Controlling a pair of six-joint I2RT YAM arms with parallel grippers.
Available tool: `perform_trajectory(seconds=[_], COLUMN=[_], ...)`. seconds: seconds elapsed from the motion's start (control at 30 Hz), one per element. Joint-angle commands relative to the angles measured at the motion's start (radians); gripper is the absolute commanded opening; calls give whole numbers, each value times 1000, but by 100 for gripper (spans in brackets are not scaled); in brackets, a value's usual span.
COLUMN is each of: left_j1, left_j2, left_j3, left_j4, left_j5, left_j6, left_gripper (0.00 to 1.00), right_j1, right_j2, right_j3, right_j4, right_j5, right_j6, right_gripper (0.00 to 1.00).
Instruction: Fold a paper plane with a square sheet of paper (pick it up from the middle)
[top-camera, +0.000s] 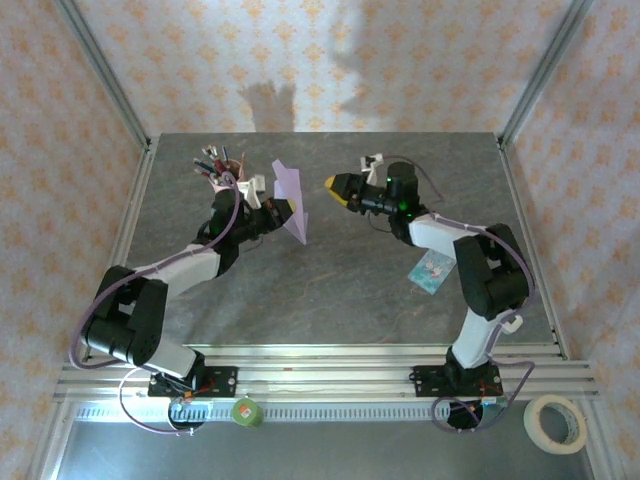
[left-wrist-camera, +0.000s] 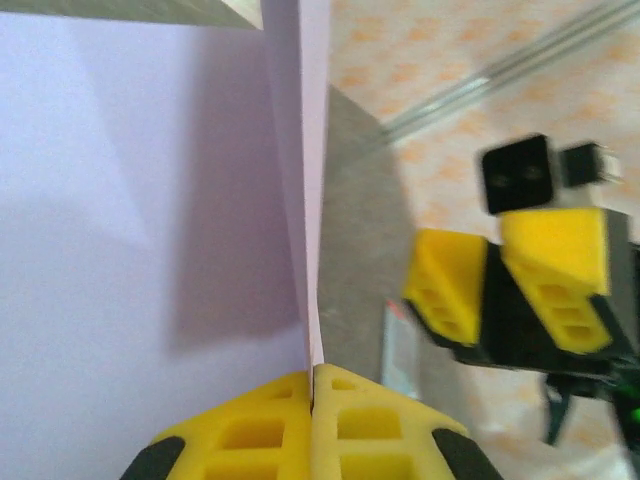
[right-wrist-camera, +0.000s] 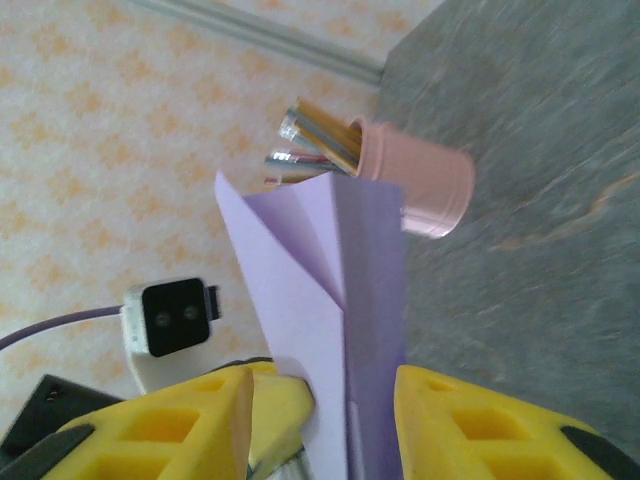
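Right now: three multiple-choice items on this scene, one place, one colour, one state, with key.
1. Where is the teal-and-white packet? A) by the right arm B) far-left corner C) front rail
2. Pen cup colour? A) green B) pink C) black
3. Left end effector? A) open, empty B) shut, empty C) shut on the folded lilac paper
Key: A, it lies beside that arm; B, pink in the right wrist view; C, it is closed on the paper's edge.

Paper plane (top-camera: 291, 200) right of cup (top-camera: 222, 172), packet (top-camera: 432, 270) nearer
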Motion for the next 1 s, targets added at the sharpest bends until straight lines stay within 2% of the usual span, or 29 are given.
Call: perform_trajectory(seconds=[0.0,0.2,0.33,0.43,0.63,0.8,0.97], left_j1=[-23,-123,-202,-244,-304,-347,-390], left_j2=[-44,42,164,261,412,527,622], left_j3=[128,336,452,516,580,611,646], left_j4=[-402,-736,-876,-951,-1010,-1011,-1018], left_j5=[-266,-709,-1006,-1163,-1313,-1353,-1376], left_j6=[299,507,554,557,550,553,548], left_gripper=[6,6,6,6,6,6,6], right_j1=[-24,-42,-52,-61,-79,-85,-91], right_j2=[-76,-130,-159,-182,-238,-270,-269], right_j3=[-15,-33,-45,-58,-92,-111,-119], right_j4=[-109,-225,-276,-317,-389,-441,-451], right_j5=[92,214,288,348,506,620,640], right_j6=[-115,-197,-220,-237,-253,-264,-257], right_gripper=[42,42,42,43,46,49,49])
